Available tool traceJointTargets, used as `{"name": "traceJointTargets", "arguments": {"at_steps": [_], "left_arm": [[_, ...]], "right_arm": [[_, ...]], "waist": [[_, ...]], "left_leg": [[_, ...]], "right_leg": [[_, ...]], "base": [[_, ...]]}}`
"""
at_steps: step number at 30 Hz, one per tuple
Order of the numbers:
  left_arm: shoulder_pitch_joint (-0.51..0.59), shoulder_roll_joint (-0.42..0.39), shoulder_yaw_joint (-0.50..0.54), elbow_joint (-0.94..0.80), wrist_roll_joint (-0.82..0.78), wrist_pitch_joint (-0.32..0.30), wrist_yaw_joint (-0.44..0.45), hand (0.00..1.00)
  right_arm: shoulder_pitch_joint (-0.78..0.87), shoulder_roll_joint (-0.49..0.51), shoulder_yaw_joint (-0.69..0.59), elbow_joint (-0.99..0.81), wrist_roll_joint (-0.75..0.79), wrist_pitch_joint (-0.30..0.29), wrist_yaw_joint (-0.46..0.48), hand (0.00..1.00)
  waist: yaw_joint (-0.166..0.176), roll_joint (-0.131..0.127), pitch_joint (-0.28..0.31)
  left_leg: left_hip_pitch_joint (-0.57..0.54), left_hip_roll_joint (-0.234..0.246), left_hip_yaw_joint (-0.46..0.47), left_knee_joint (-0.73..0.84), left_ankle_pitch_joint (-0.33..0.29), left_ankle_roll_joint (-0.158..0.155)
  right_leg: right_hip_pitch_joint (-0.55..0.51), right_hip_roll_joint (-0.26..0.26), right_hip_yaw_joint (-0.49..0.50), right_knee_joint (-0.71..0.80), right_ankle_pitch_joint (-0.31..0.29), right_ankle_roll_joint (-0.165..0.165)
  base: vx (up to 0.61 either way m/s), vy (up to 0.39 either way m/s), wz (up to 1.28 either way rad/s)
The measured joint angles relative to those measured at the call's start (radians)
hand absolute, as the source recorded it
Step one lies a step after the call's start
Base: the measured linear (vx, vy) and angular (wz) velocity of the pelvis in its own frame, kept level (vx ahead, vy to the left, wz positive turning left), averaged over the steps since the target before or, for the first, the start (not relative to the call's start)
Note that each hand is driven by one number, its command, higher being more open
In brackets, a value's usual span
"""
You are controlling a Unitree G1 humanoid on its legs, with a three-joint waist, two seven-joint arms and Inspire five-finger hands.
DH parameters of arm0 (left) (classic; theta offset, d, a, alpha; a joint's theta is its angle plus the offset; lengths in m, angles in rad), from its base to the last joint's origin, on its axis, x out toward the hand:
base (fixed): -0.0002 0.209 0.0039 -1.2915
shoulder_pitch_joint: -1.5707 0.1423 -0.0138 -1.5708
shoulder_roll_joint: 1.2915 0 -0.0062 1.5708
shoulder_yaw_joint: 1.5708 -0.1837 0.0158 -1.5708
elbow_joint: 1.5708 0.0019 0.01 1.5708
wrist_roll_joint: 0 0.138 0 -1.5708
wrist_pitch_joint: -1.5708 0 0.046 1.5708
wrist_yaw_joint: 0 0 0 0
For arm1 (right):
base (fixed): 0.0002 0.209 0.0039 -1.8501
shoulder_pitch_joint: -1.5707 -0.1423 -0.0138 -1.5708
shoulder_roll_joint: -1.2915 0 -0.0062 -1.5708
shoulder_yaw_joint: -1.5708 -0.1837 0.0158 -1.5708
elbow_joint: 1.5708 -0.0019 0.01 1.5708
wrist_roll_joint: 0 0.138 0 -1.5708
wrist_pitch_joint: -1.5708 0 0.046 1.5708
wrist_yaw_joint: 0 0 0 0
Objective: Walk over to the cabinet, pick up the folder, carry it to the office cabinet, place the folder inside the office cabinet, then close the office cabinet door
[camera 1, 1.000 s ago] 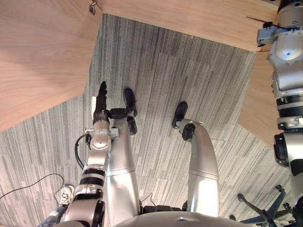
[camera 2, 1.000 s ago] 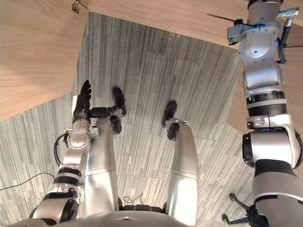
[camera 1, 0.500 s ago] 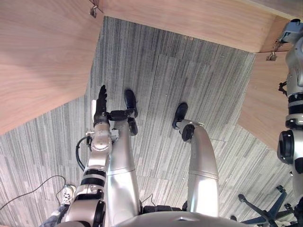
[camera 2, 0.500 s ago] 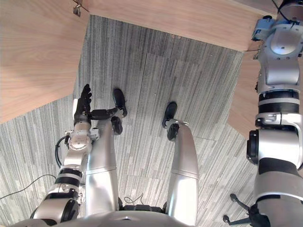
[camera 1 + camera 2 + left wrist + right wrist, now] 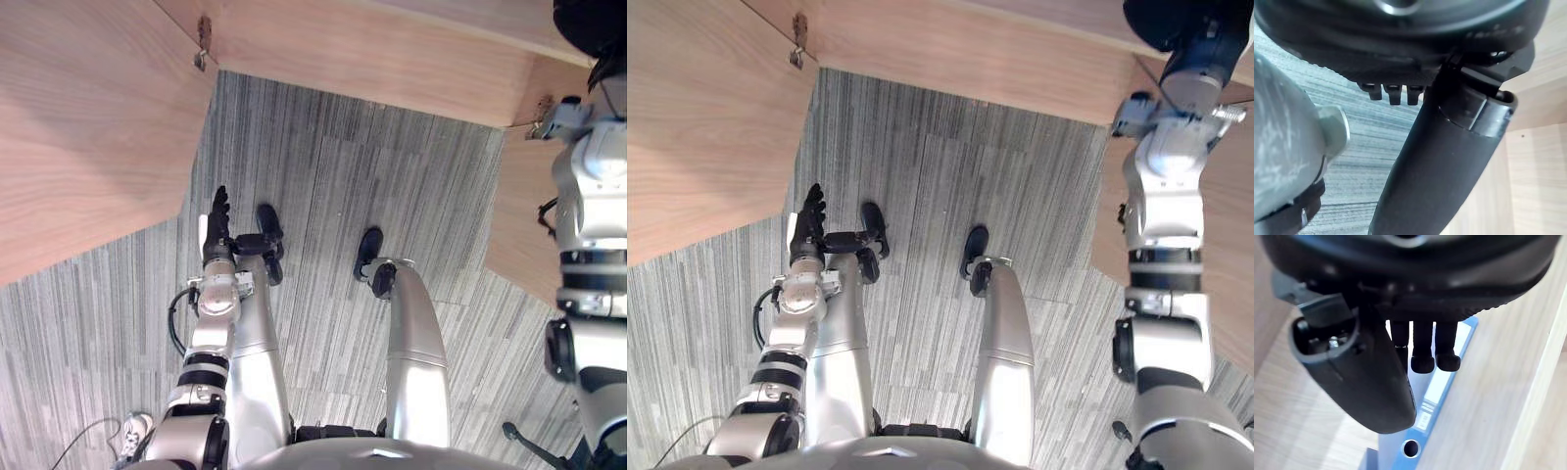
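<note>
Left robot hand [image 5: 215, 217] hangs flat-fingered at the side, above grey striped carpet [image 5: 392, 176]. A wooden door [image 5: 88, 127] stands open beside it. Higher up, the right robot hand [image 5: 1376, 382] looks relaxed, not gripping the blue folder [image 5: 1437, 391], which stands on the cabinet shelf [image 5: 1484, 396]. Placing seems done. Withdrawing and shutting the door are left.

Floor: grey carpet tiles [image 5: 392, 196] with fine streaks, the grain direction the same from tile to tile.

Upper left of frame: a large light wood panel [image 5: 88, 127], set at an angle, with a small metal fitting [image 5: 202, 51] at its top corner. A second wood panel [image 5: 372, 59] runs across the top edge. A third wood panel [image 5: 514, 225] stands at the right.

Lower right: dark spoke of a chair base [image 5: 524, 443], cut off by the frame edge.

Light is even, with a soft sheen on the wood.
</note>
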Motion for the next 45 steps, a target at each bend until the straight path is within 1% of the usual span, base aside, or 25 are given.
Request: {"name": "traceJointTargets", "arguments": {"at_steps": [2, 4, 5, 7, 9, 10, 11, 12, 14, 15, 17, 18, 20, 22, 23, 26, 28, 30, 31, 34, 36, 38, 40, 43, 45], "left_arm": [[0.012, -0.006, -0.002, -0.001, 0.002, 0.004, -0.007, 1.0], [0.038, -0.011, -0.003, -0.003, 0.01, 0.005, -0.015, 1.0], [0.045, -0.014, -0.003, -0.003, 0.016, 0.005, -0.018, 1.0], [0.08, -0.016, -0.012, -0.003, 0.034, 0.005, -0.026, 1.0], [0.118, -0.022, -0.021, 0.002, 0.043, 0.008, -0.045, 1.0], [0.123, -0.029, -0.021, 0.008, 0.044, 0.009, -0.048, 1.0], [0.13, -0.044, -0.021, 0.021, 0.053, 0.014, -0.051, 1.0], [0.146, -0.056, -0.023, 0.024, 0.071, 0.019, -0.058, 1.0], [0.166, -0.066, -0.022, 0.032, 0.081, 0.019, -0.063, 1.0], [0.184, -0.073, -0.022, 0.056, 0.081, 0.019, -0.063, 1.0], [0.197, -0.072, -0.021, 0.097, 0.088, 0.018, -0.063, 1.0], [0.205, -0.072, -0.02, 0.158, 0.094, 0.018, -0.062, 1.0], [0.213, -0.07, -0.02, 0.217, 0.105, 0.02, -0.056, 1.0], [0.234, -0.059, -0.02, 0.297, 0.119, 0.035, -0.055, 1.0], [0.236, -0.057, -0.02, 0.319, 0.12, 0.039, -0.055, 1.0], [0.237, -0.047, -0.022, 0.413, 0.134, 0.049, -0.056, 1.0], [0.239, -0.036, -0.021, 0.447, 0.158, 0.059, -0.054, 1.0], [0.253, -0.028, -0.02, 0.46, 0.159, 0.063, -0.053, 1.0], [0.265, -0.021, -0.02, 0.464, 0.16, 0.063, -0.05, 1.0], [0.281, -0.014, -0.019, 0.482, 0.161, 0.064, -0.051, 1.0], [0.285, -0.021, -0.019, 0.508, 0.161, 0.068, -0.052, 1.0], [0.295, -0.029, -0.02, 0.528, 0.161, 0.069, -0.056, 1.0], [0.308, -0.031, -0.02, 0.542, 0.161, 0.07, -0.06, 1.0], [0.319, -0.031, -0.02, 0.571, 0.161, 0.082, -0.066, 1.0], [0.32, -0.031, -0.021, 0.581, 0.161, 0.085, -0.071, 1.0]], "right_arm": [[0.084, 0.053, -0.01, -0.1, -0.002, -0.01, -0.005, 0.0], [0.199, 0.134, -0.012, -0.219, -0.003, -0.039, 0.001, 0.0], [0.226, 0.153, -0.011, -0.241, -0.002, -0.046, 0.01, 0.0], [0.318, 0.202, 0.01, -0.296, -0.002, -0.07, 0.029, 0.0], [0.43, 0.248, 0.08, -0.335, -0.002, -0.098, 0.077, 0.0], [0.459, 0.261, 0.101, -0.339, -0.002, -0.104, 0.094, 0.0], [0.514, 0.293, 0.145, -0.339, -0.003, -0.11, 0.128, 0.0], [0.572, 0.331, 0.199, -0.338, -0.003, -0.11, 0.156, 0.0], [0.646, 0.375, 0.267, -0.334, -0.003, -0.109, 0.199, 0.0], [0.708, 0.415, 0.323, -0.301, -0.005, -0.11, 0.24, 0.0], [0.753, 0.452, 0.354, -0.241, -0.005, -0.109, 0.275, 0.0], [0.791, 0.485, 0.364, -0.171, -0.013, -0.108, 0.291, 0.0], [0.81, 0.506, 0.375, -0.094, -0.031, -0.107, 0.296, 0.0], [0.833, 0.528, 0.375, 0.051, -0.049, -0.107, 0.302, 0.0], [0.832, 0.532, 0.374, 0.098, -0.055, -0.105, 0.301, 0.0], [0.82, 0.537, 0.343, 0.322, -0.113, -0.085, 0.297, 0.0], [0.8, 0.541, 0.296, 0.469, -0.147, -0.064, 0.29, 0.0], [0.798, 0.545, 0.254, 0.545, -0.161, -0.052, 0.284, 0.0], [0.802, 0.545, 0.233, 0.582, -0.161, -0.048, 0.275, 1.0], [0.809, 0.543, 0.183, 0.649, -0.161, -0.039, 0.266, 1.0], [0.809, 0.543, 0.127, 0.713, -0.159, -0.032, 0.253, 1.0], [0.818, 0.542, 0.082, 0.77, -0.157, -0.025, 0.241, 1.0], [0.824, 0.543, 0.061, 0.795, -0.155, -0.017, 0.232, 1.0], [0.85, 0.549, 0.05, 0.818, -0.141, 0.006, 0.225, 1.0], [0.85, 0.555, 0.021, 0.826, -0.119, 0.009, 0.224, 1.0]], "waist": [[-0.004, 0.0, -0.001], [-0.009, -0.002, -0.005], [-0.009, -0.002, -0.008], [-0.018, -0.003, -0.042], [-0.03, -0.008, -0.077], [-0.03, -0.009, -0.084], [-0.031, -0.009, -0.101], [-0.033, -0.01, -0.123], [-0.033, -0.015, -0.146], [-0.034, -0.016, -0.173], [-0.033, -0.021, -0.195], [-0.034, -0.022, -0.231], [-0.035, -0.027, -0.25], [-0.052, -0.026, -0.293], [-0.057, -0.025, -0.299], [-0.074, -0.025, -0.335], [-0.081, -0.023, -0.341], [-0.082, -0.021, -0.347], [-0.085, -0.019, -0.359], [-0.091, -0.015, -0.391], [-0.092, -0.011, -0.397], [-0.099, -0.013, -0.413], [-0.101, -0.017, -0.42], [-0.103, -0.027, -0.428], [-0.108, -0.029, -0.429]], "left_leg": [[0.04, 0.002, 0.005, -0.007, -0.003, -0.002], [0.109, 0.003, 0.024, -0.026, -0.015, -0.006], [0.127, 0.004, 0.027, -0.031, -0.018, -0.005], [0.163, 0.006, 0.031, -0.048, -0.023, -0.009], [0.235, 0.01, 0.044, -0.072, -0.033, -0.017], [0.257, 0.01, 0.048, -0.081, -0.036, -0.019], [0.306, 0.01, 0.057, -0.101, -0.04, -0.019], [0.352, 0.008, 0.067, -0.124, -0.043, -0.022], [0.417, 0.004, 0.081, -0.16, -0.045, -0.024], [0.482, 0.0, 0.088, -0.191, -0.046, -0.025], [0.552, -0.006, 0.107, -0.23, -0.047, -0.026], [0.602, -0.014, 0.119, -0.268, -0.046, -0.026], [0.661, -0.019, 0.14, -0.306, -0.046, -0.027], [0.726, -0.032, 0.161, -0.368, -0.034, -0.031], [0.745, -0.036, 0.164, -0.387, -0.029, -0.031], [0.816, -0.066, 0.183, -0.495, 0.015, -0.03], [0.877, -0.092, 0.198, -0.586, 0.057, -0.031], [0.934, -0.106, 0.216, -0.652, 0.083, -0.035], [0.962, -0.112, 0.218, -0.687, 0.098, -0.04], [1.006, -0.123, 0.218, -0.759, 0.13, -0.045], [1.061, -0.139, 0.217, -0.829, 0.16, -0.047], [1.1, -0.159, 0.212, -0.905, 0.188, -0.052], [1.124, -0.172, 0.206, -0.953, 0.206, -0.048], [1.136, -0.182, 0.204, -0.965, 0.212, -0.049], [1.139, -0.187, 0.201, -0.965, 0.212, -0.048]], "right_leg": [[0.038, 0.005, 0.004, -0.012, 0.001, 0.001], [0.101, 0.008, 0.008, -0.037, 0.001, 0.001], [0.118, 0.011, 0.009, -0.046, 0.001, 0.002], [0.158, 0.015, 0.009, -0.074, 0.002, 0.003], [0.232, 0.021, 0.01, -0.119, 0.006, 0.007], [0.255, 0.022, 0.011, -0.131, 0.006, 0.008], [0.304, 0.023, 0.012, -0.161, 0.009, 0.011], [0.352, 0.023, 0.012, -0.194, 0.011, 0.015], [0.416, 0.023, 0.016, -0.238, 0.015, 0.021], [0.481, 0.022, 0.018, -0.281, 0.021, 0.027], [0.547, 0.021, 0.025, -0.326, 0.028, 0.034], [0.598, 0.021, 0.028, -0.376, 0.041, 0.038], [0.648, 0.023, 0.042, -0.425, 0.056, 0.043], [0.719, 0.025, 0.048, -0.52, 0.092, 0.052], [0.742, 0.026, 0.048, -0.55, 0.103, 0.054], [0.827, 0.027, 0.05, -0.697, 0.172, 0.062], [0.888, 0.023, 0.058, -0.801, 0.227, 0.063], [0.927, 0.021, 0.07, -0.844, 0.248, 0.06], [0.944, 0.022, 0.074, -0.861, 0.257, 0.056], [0.958, 0.025, 0.086, -0.882, 0.269, 0.051], [0.983, 0.024, 0.096, -0.902, 0.283, 0.05], [0.987, 0.021, 0.103, -0.917, 0.289, 0.052], [0.987, 0.021, 0.113, -0.925, 0.294, 0.051], [0.989, 0.016, 0.126, -0.928, 0.295, 0.052], [0.995, 0.011, 0.126, -0.932, 0.297, 0.055]], "base": [[-0.02, 0.022, -0.06], [0.01, 0.022, -0.09], [0.05, 0.022, -0.11], [0.08, 0.015, -0.06], [0.12, 0.022, -0.09], [0.14, 0.025, -0.08], [0.14, 0.03, -0.04], [0.14, 0.034, -0.03], [0.16, 0.049, -0.02], [0.18, 0.061, -0.03], [0.14, 0.064, -0.06], [0.13, 0.074, -0.1], [0.11, 0.066, -0.19], [0.15, 0.088, -0.17], [0.13, 0.074, -0.06], [0.11, 0.042, -0.03], [0.07, 0.048, -0.1], [0.02, 0.021, -0.15], [0.01, 0.001, -0.17], [0.0, -0.019, -0.15], [-0.06, 0.003, -0.15], [-0.1, 0.032, -0.12], [-0.05, 0.035, -0.16], [-0.05, 0.033, -0.11], [-0.03, 0.023, 0.02]]}}
